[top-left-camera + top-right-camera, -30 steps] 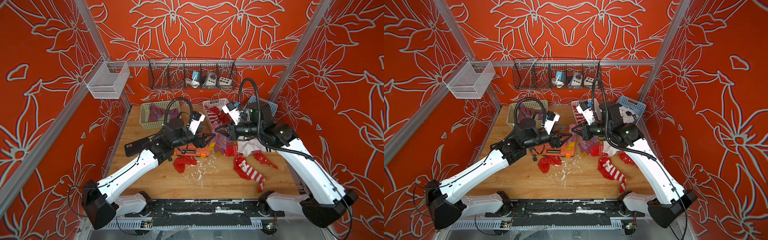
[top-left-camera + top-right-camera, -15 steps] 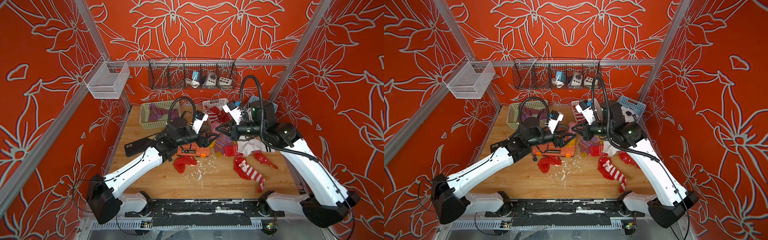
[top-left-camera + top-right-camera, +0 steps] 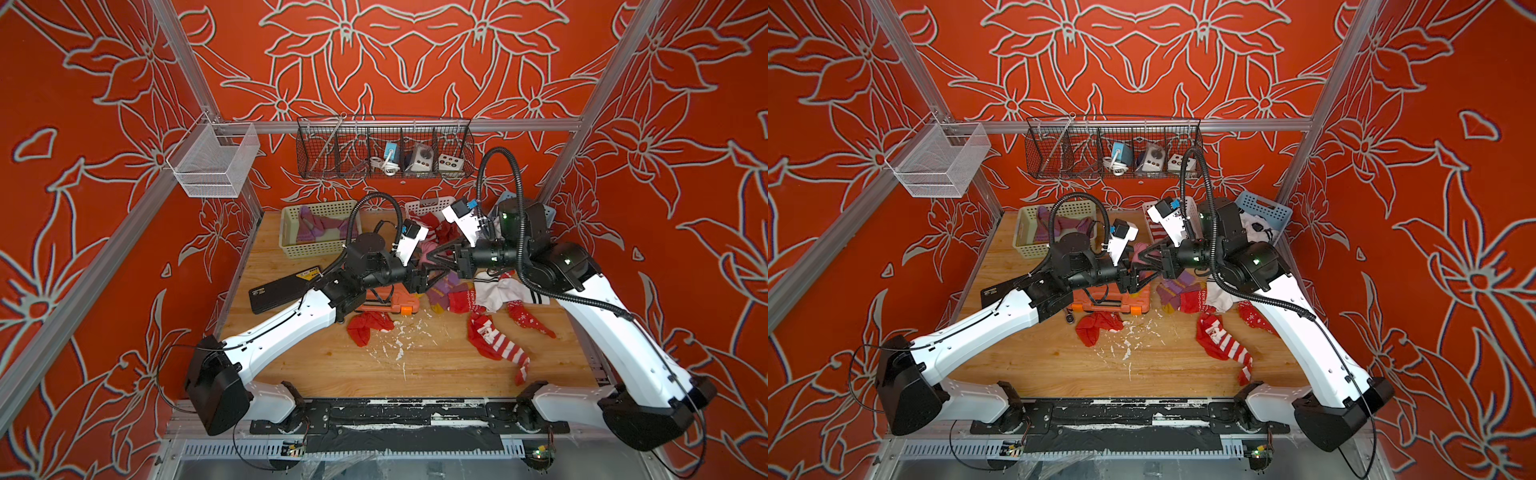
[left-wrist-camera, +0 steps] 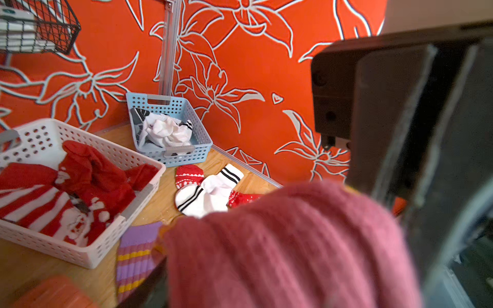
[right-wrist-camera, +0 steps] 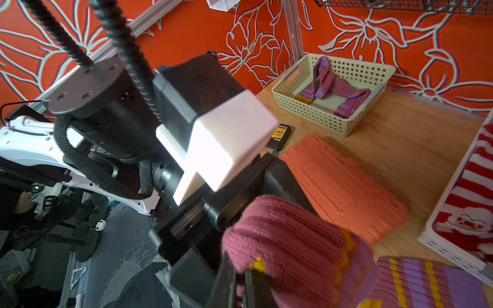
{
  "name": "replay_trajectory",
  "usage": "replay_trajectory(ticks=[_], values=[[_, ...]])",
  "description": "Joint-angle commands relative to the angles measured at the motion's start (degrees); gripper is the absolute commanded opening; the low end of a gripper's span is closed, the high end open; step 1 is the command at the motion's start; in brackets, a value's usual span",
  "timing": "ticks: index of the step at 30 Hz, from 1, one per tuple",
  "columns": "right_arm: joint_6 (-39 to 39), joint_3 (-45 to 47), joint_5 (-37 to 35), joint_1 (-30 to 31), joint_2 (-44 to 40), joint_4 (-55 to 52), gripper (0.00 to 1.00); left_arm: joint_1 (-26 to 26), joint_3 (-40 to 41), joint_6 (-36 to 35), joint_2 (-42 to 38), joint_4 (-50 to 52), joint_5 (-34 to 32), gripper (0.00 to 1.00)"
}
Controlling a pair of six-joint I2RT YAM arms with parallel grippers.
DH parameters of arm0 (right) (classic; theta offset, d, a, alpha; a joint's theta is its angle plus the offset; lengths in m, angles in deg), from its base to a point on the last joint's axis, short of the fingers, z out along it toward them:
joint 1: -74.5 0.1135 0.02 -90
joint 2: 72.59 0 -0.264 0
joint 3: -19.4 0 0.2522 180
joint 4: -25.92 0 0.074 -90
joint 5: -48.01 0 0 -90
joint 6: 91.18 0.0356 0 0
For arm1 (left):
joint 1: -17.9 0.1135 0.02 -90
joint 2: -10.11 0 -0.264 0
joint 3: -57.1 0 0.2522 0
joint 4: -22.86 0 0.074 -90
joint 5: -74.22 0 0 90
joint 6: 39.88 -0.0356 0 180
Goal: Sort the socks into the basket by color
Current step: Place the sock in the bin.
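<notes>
Meeting above the middle of the wooden worktop (image 3: 291, 365), two robot arms share one maroon sock (image 5: 288, 240), held off the surface. The right tool (image 5: 241, 282) is clenched on the sock's edge beside a mustard band. The left tool (image 3: 435, 277) faces it, jaws apart with the sock's bulk between them; whether they press the fabric cannot be told. The sock is bunched, its rounded end pointing at the left tool, and its long axis runs roughly along the line from one tool to the other.

Three plastic baskets stand along the back. A cream basket (image 3: 291, 245) holds at least two purple socks. A white basket (image 4: 128, 157) holds red socks, and a blue basket (image 4: 197, 138) holds white ones; both piles are too tangled to count.

Four red socks lie loose below the tools:
- a crumpled red sock (image 3: 368, 328) just in front of an orange case (image 3: 382, 299)
- a small red sock (image 3: 461, 299)
- a snowflake sock (image 3: 530, 320)
- a striped sock (image 3: 496, 347), its long axis slanting toward the front edge

Two white socks (image 4: 210, 192) with black bands lie touching each other. A purple striped sock (image 4: 136, 250) lies beside the white basket.
</notes>
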Motion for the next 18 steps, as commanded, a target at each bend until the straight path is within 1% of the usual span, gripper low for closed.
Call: replay_trajectory(ticks=[1, 4, 6, 9, 10, 11, 12, 13, 17, 18], values=[[0.74, -1.74, 1.78, 0.50, 0.23, 1.84, 0.00, -0.36, -1.41, 0.76, 0.90, -3.65, 1.54, 0.56], [0.84, -1.68, 1.95, 0.49, 0.33, 1.68, 0.00, -0.36, -1.59, 0.67, 1.11, -4.06, 0.76, 0.34], [0.75, -1.67, 1.81, 0.51, 0.35, 1.36, 0.00, -0.34, -1.35, 0.33, 0.55, -4.10, -0.99, 0.20], [0.82, -1.65, 1.29, 0.57, 0.20, 0.97, 0.00, -0.36, -0.29, -0.44, -0.57, -4.62, -2.98, 0.04], [0.86, -1.81, 0.96, 0.56, 0.18, 0.84, 0.00, -0.36, -0.12, -0.65, -0.87, -4.43, -3.32, 0.00], [0.84, -1.91, 0.46, 0.54, 0.25, 0.62, 0.00, -0.36, 0.03, -0.88, -1.19, -4.03, -3.69, 0.00], [0.80, -2.07, 0.02, 0.54, 0.31, 0.41, 0.03, -0.27, 0.21, -1.00, -1.47, -3.76, -4.04, 0.00], [0.79, -2.31, -0.35, 0.53, 0.35, 0.17, 0.11, -0.23, 0.41, -1.00, -1.79, -3.41, -4.41, 0.00], [0.44, -2.98, -2.68, 0.54, 0.35, -1.20, 0.58, 0.80, 1.17, -0.69, -3.43, 0.01, -6.36, 0.00], [0.40, -2.98, -3.44, 0.43, 0.22, -1.55, 0.68, 1.55, 1.38, -0.27, -3.94, 1.22, -6.73, 0.00]])
